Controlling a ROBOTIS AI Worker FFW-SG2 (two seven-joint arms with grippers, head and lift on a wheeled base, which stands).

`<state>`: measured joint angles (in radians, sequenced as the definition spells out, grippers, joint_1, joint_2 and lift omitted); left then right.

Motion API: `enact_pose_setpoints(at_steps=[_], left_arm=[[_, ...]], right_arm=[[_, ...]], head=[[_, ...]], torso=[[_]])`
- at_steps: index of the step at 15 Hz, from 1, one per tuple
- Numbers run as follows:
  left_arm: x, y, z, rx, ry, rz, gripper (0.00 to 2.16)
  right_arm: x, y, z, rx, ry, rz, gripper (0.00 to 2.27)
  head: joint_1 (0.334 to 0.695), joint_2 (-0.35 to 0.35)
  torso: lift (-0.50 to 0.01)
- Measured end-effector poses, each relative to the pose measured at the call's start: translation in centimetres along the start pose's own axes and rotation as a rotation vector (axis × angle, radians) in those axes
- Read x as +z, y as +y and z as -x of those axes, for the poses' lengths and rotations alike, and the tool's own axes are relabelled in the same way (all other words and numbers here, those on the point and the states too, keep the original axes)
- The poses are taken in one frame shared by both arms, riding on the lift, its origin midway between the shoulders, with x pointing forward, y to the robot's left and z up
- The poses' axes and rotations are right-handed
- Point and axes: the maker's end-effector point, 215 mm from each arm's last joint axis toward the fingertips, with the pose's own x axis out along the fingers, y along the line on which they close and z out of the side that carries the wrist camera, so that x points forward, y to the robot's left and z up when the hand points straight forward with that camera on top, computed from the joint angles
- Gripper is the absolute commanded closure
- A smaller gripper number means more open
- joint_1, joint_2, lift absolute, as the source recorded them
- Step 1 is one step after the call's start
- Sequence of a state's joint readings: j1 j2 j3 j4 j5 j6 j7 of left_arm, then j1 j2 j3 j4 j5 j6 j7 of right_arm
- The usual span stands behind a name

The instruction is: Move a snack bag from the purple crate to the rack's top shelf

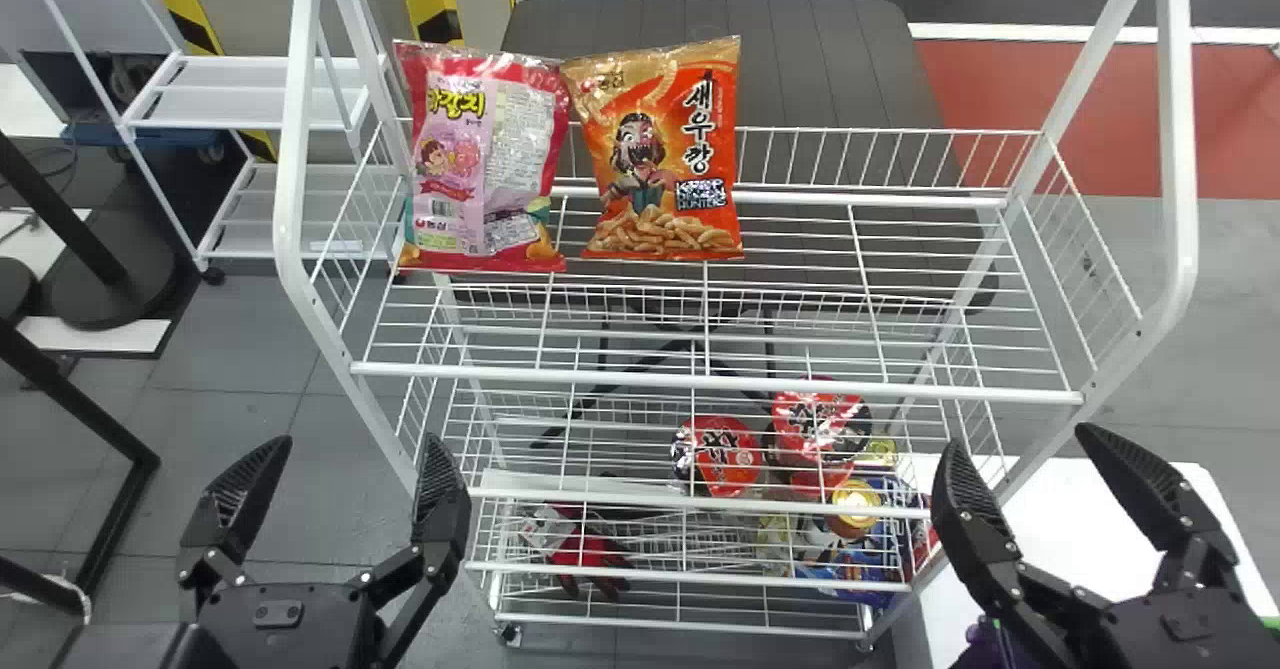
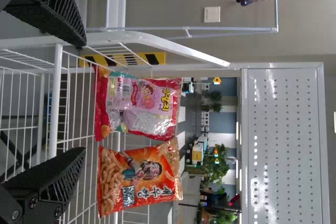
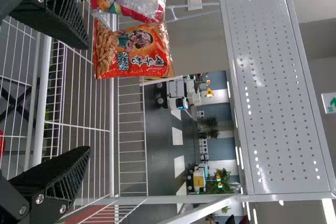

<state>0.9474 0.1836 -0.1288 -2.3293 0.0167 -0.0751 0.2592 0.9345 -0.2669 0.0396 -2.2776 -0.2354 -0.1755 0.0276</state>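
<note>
Head view: the rack [image 1: 1178, 139] is the largest thing, its top shelf [image 1: 700, 381] running across the work, with a white table [image 1: 1050, 519] past its right side. The left gripper [image 1: 358, 440] is in front of the shelf's front left corner, fingers wide, holding nothing; the right gripper [image 1: 1020, 436] is off the front right corner, over the table, fingers also wide and nothing between them. The pink bag [image 1: 475, 159] stands at the shelf's back left corner; the orange bag [image 1: 655, 154] stands just beside it along the back edge, left of the middle. Smallest is a purple piece [image 1: 980, 641] under the right gripper, perhaps the crate's edge.

I take it that no bag is in hand: either 1 of these 2 is the task's bag, already delivered, or the pick is still to come. If another is due, the right gripper should go down to the crate, close on 1 bag, lift it over the shelf's front edge and stand it right of the orange bag.
</note>
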Motion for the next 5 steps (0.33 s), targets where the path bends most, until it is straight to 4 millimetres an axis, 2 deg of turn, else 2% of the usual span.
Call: enact_pose_setpoints(at_steps=[5], left_arm=[[0.02,0.07,0.08,0.006,-0.002,0.000,0.11]], right_arm=[[-0.11,0.02,0.05,0.003,0.003,0.002,0.16]], head=[[0.695,0.027]], torso=[[0.000]])
